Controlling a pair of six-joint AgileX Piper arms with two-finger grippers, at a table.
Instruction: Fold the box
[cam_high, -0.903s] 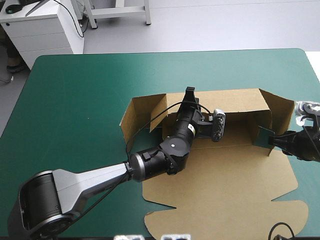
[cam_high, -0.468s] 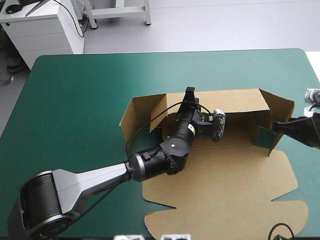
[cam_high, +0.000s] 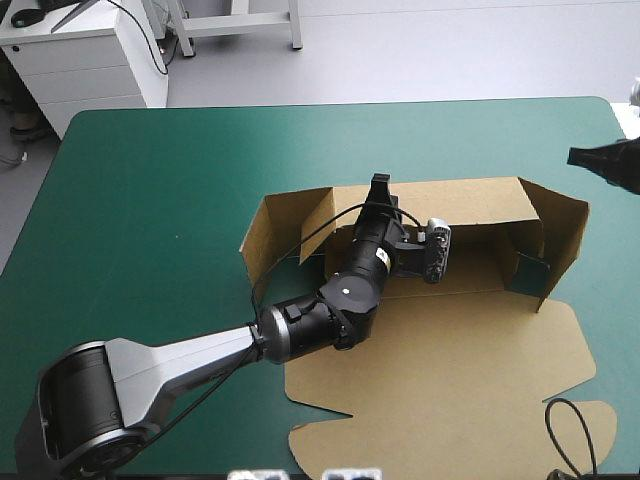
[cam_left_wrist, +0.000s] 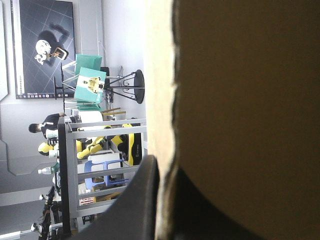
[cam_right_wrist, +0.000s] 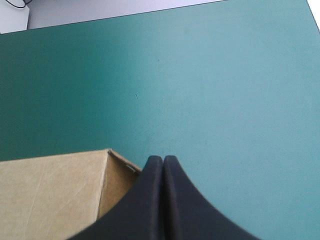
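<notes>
I read the left gripper (cam_high: 380, 186) as clamped on the far wall of the box (cam_high: 450, 370). The box lies right of centre on the teal-green cover (cam_high: 150, 200), with its long axis running left to right. The right gripper (cam_high: 592, 157), fingers together and empty, hangs above and beyond the box's right end wall, so the left arm is nearer.

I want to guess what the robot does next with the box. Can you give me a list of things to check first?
1. Left hand gripping the box: ok. The far wall sits between its fingers.
2. Right hand out of the way: ok. It is shut, over the teal-green cover and apart from the box.
3. End wall nearest the right hand standing up: ok.
4. Lid lying flat on the cover: ok.
5. Inner flaps tucked in properly: cannot tell.
</notes>
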